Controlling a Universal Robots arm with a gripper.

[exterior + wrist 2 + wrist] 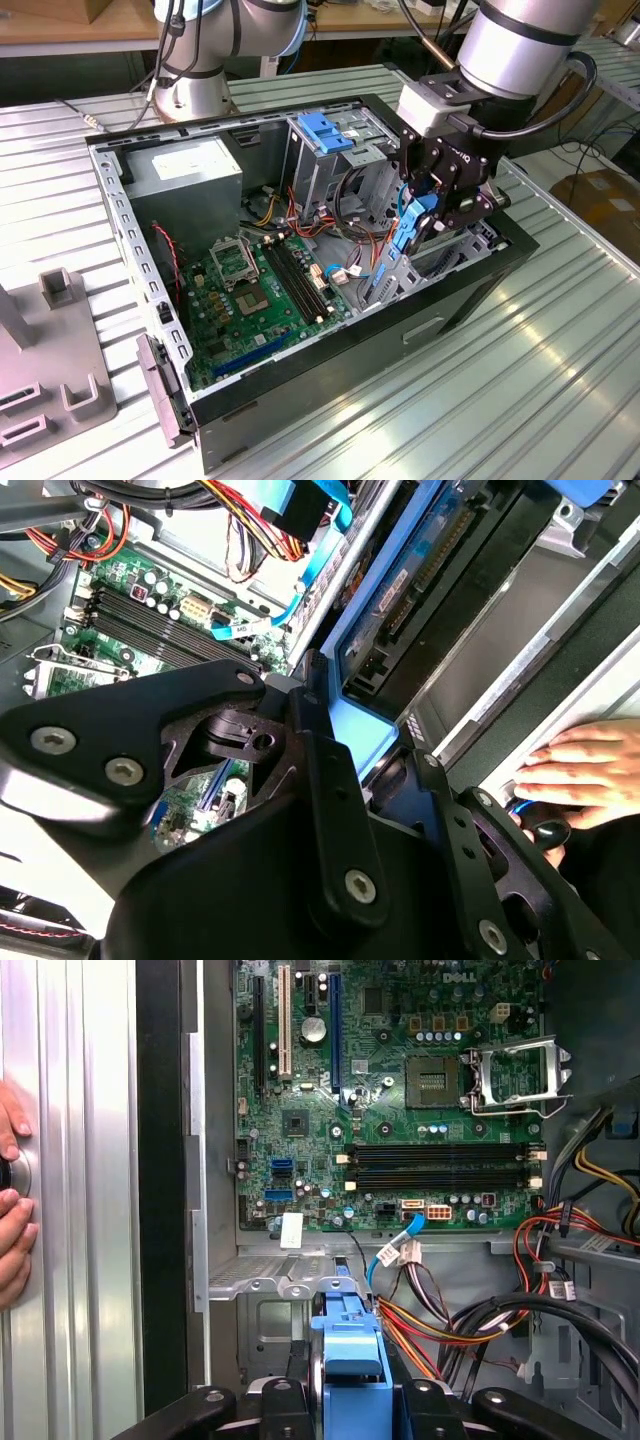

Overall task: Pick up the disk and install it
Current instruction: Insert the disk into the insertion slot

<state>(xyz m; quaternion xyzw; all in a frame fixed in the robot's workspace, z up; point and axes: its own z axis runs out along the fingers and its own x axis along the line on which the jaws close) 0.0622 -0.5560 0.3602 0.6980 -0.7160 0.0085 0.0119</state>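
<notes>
Weight sits in the metal body of the disk [403,245], a flat rectangular silver-grey hard drive framed by blue plastic carrier rails. I judge it dense, stiff, smooth-faced and sensitive to knocks, with bare electronics and a connector on its dark underside in the second wrist view. The rails look the safer place to hold, being less slick than the metal, though they may flex if squeezed hard. The black two-fingered gripper [432,215] is clamped on the blue carrier's end, its fingers pressing from either side in the first wrist view.

Disk and gripper hang edge-down just inside the open black tower computer case [470,290]. In the exterior view they are toward three o'clock from the green motherboard [250,290], and a blue plastic latch [325,130] stands at about eleven o'clock from the gripper. The case lies on a ribbed aluminium table [480,400], where a person's hand [585,770] rests near the case wall.

The gripper covers the bay below the disk, so I cannot tell whether the rails have met any guides. A tangle of coloured cables [480,1320] crowds close beside the disk, and the arm is cut off at the frame's edge.
</notes>
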